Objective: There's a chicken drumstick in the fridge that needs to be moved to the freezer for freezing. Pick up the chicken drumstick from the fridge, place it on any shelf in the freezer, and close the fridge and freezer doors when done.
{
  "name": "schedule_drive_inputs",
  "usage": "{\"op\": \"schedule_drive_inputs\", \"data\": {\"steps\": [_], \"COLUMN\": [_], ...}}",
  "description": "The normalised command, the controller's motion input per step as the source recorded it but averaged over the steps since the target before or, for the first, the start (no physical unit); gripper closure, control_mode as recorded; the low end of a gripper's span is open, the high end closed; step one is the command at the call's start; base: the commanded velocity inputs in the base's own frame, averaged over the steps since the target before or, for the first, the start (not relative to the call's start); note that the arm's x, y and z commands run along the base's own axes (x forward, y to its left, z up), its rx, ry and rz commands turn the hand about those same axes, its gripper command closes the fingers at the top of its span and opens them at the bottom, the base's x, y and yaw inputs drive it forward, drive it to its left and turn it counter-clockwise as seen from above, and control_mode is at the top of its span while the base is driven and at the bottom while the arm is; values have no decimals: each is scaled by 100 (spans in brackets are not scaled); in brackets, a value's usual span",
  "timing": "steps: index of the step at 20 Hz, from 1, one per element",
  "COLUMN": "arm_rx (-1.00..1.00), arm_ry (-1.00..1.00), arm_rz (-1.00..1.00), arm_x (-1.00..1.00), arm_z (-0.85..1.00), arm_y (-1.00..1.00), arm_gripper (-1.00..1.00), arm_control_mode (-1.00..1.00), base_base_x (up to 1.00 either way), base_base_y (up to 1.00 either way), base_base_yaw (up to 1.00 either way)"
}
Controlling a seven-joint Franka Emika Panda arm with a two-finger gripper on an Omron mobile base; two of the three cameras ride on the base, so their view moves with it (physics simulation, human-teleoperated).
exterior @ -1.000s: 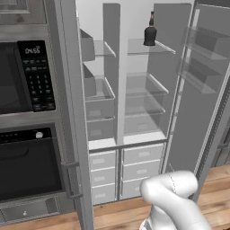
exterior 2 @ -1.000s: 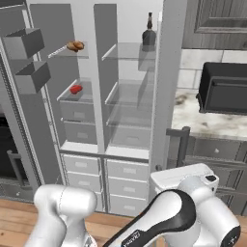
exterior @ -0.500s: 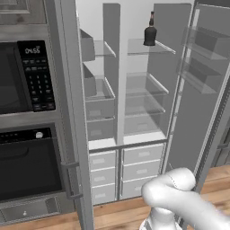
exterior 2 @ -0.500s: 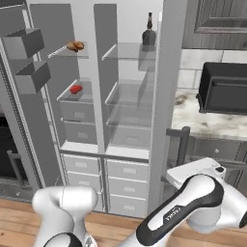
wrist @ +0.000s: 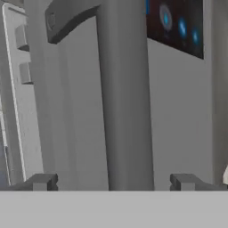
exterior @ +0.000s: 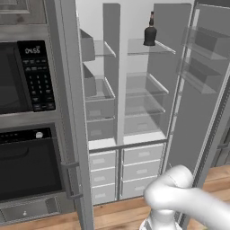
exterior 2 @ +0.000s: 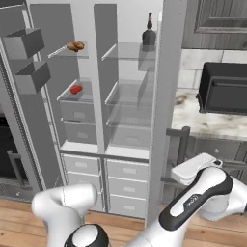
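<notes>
Both doors of the grey unit stand open. The drumstick (exterior 2: pixel 75 46) lies on the top glass shelf (exterior 2: pixel 67 52) of the narrower left-hand compartment as the right base view shows it, set back from the shelf's front edge. One shelf lower in that compartment sits a small red item (exterior 2: pixel 75 89). In the wider compartment beside it a dark bottle (exterior 2: pixel 148 33) stands upright on the top shelf; the left base view shows the same bottle (exterior: pixel 150 31) high on the right.

The fingers (wrist: pixel 115 182) are spread wide, one tip (wrist: pixel 42 181) at the lower left and the other at the lower right of the hand view, with nothing between them but the vertical bar handle (wrist: pixel 125 102) of a door (wrist: pixel 178 116) straight ahead. I cannot tell whether the tips touch the handle. The door's dark screen panel (wrist: pixel 174 24) with blue lights shows at the top right of that view.

The drumstick is well apart from the fingers: it sits high inside the unit, while the hand faces the outer side of the door, low and to the right, near the bench (exterior 2: pixel 202 123) with its black appliance (exterior 2: pixel 224 87).
</notes>
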Motion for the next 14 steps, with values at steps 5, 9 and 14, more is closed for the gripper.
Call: {"op": "schedule_drive_inputs", "data": {"steps": [5, 9, 14], "arm_rx": [0, 0, 0], "arm_ry": [0, 0, -2], "arm_rz": [20, 21, 12], "arm_x": [36, -3, 0], "arm_z": [-11, -3, 0], "arm_y": [0, 42, 100], "arm_gripper": [-100, -100, -100], "arm_control_mode": [-100, -100, -100], "base_base_x": [0, 0, 0], "base_base_y": [0, 0, 0], "base_base_yaw": [0, 0, 0]}}
